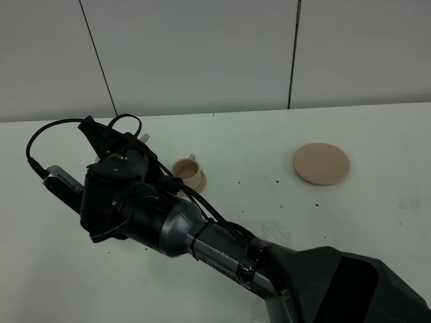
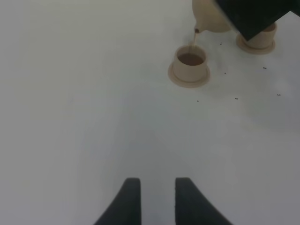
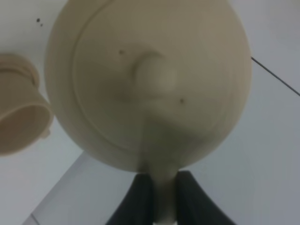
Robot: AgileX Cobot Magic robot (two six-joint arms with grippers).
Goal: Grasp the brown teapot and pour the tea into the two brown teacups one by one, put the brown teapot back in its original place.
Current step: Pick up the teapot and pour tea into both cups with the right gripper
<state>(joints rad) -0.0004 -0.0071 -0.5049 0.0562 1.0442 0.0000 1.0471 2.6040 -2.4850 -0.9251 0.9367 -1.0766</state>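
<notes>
On the white table [image 1: 377,134], left of centre, my right gripper [image 3: 161,187] pinches the round clay teapot [image 3: 150,79] by its handle, tipping brown tea into a small cup [image 2: 190,63]. A flat saucer [image 1: 322,163] sits upper right. My left gripper [image 2: 157,197] stands spread.

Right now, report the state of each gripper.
Left gripper: open, empty.
Right gripper: shut on the teapot handle.
</notes>
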